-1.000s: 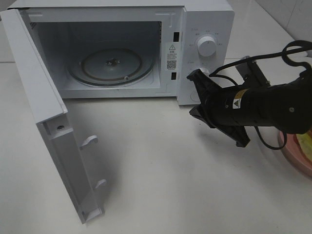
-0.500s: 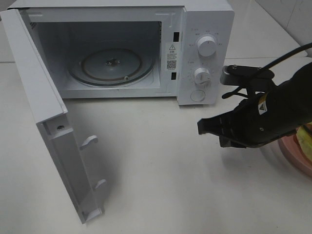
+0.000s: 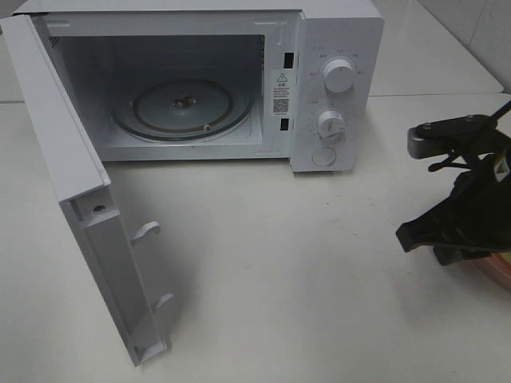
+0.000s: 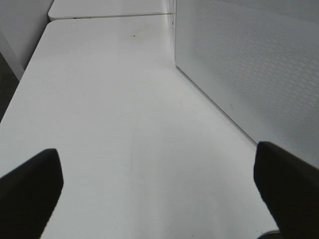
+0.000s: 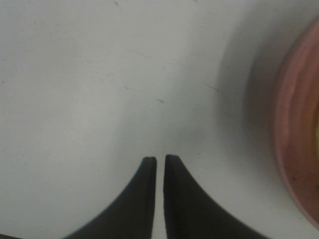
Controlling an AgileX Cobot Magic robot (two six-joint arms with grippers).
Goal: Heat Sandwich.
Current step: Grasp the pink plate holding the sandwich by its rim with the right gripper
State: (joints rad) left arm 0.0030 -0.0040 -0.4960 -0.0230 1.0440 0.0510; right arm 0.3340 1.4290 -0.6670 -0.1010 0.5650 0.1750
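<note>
Within the last 1 second the right tool [image 5: 159,159] pulls away from the microwave [image 3: 335,48] control panel, where it was up against the lower knob [image 3: 330,124] and round button [image 3: 323,157], and swings out to the right edge of the worktop [image 3: 279,279]. It now hangs just beside the pink plate [image 5: 294,149]. Its jaws are almost together with only a thin slit between them, and they hold nothing. The door [image 3: 88,239] stands wide open and the glass turntable [image 3: 184,108] is bare, so the oven looks ready to load. I judge that the arm's job at the panel is over and the pick-up is starting. The sandwich cannot be made out now: the right arm covers most of the plate in the high view, and the wrist view shows only the plate's rim. A yellow-green edge showed on that plate 0.5 seconds ago, so the sandwich most likely sits there, well apart from the oven. The left tool [image 4: 157,152] is spread wide and empty, well up over the worktop beside the microwave's side wall.
</note>
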